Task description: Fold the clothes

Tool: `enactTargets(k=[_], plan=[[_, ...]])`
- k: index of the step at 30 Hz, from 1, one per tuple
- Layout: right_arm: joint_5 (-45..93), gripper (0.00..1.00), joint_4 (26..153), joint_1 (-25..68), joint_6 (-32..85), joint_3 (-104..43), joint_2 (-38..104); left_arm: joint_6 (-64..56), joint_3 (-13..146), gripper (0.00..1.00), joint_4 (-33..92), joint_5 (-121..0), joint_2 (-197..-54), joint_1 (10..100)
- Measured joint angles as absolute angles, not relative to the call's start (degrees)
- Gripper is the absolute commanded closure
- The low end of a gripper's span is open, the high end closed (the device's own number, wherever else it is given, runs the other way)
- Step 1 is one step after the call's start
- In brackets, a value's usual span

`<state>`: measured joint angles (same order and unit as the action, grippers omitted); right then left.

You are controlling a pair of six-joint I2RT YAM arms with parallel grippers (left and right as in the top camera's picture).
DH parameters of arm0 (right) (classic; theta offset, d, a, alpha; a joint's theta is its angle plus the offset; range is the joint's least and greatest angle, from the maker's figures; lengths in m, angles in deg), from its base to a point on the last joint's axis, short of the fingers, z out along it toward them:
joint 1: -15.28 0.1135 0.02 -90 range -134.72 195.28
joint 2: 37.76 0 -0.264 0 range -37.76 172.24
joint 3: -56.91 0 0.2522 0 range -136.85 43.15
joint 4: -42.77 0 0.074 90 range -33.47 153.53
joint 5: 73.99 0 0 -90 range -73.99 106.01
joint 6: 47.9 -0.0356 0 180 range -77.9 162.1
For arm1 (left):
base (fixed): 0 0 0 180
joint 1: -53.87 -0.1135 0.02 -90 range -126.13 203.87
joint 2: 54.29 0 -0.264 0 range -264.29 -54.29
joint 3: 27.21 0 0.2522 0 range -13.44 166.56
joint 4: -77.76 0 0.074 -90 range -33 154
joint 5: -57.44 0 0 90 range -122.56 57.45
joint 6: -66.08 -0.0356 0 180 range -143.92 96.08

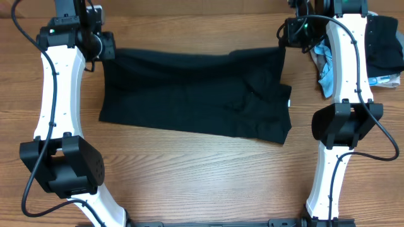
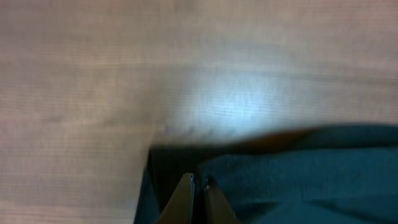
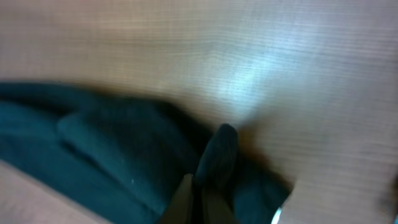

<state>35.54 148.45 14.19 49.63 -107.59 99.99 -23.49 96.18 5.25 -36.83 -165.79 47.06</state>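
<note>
1. The black shirt (image 1: 196, 91) lies spread over the far half of the table (image 1: 189, 180) as a wide flat band, its long edges running side to side
2. The left gripper (image 1: 103, 52) sits at the shirt's far left corner with its fingers pressed together; its wrist view shows the cloth edge right at the tips, seemingly nipped between them
3. The right gripper (image 1: 288, 39) sits at the far right corner, closed as well, with a ridge of cloth pinched up between its fingers
4. The step in hand looks like lifting the far edge, ready to fold it toward the near edge
5. The next move, as I judge it, calls for keeping the edge taut and carrying it over evenly; thin cloth may sag in the middle or slip
6. A heap of other clothes (image 1: 328, 69) lies by the right arm, apart from the shirt
</note>
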Motion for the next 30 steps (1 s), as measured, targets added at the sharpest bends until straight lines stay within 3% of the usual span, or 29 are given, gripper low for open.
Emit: enactTargets(k=[9,25,28,30], plan=[[35.5,0.96,153.5,15.5,48.9,-106.3,99.9,-24.5,95.3,0.96,0.5,-36.6,-165.8,47.1],[30.5,0.96,153.0,22.0,44.5,-82.6,99.3,-27.3,88.1,0.95,-0.3,-32.5,-167.6,45.2],[29.8,0.92,153.1,21.5,44.2,-80.2,99.3,-27.4,87.9,0.75,-0.3,-31.6,-168.9,45.1],[29.2,0.7,153.3,21.3,43.8,-79.4,99.3,-27.8,87.8,0.5,-0.3,-31.3,-169.6,45.1]])
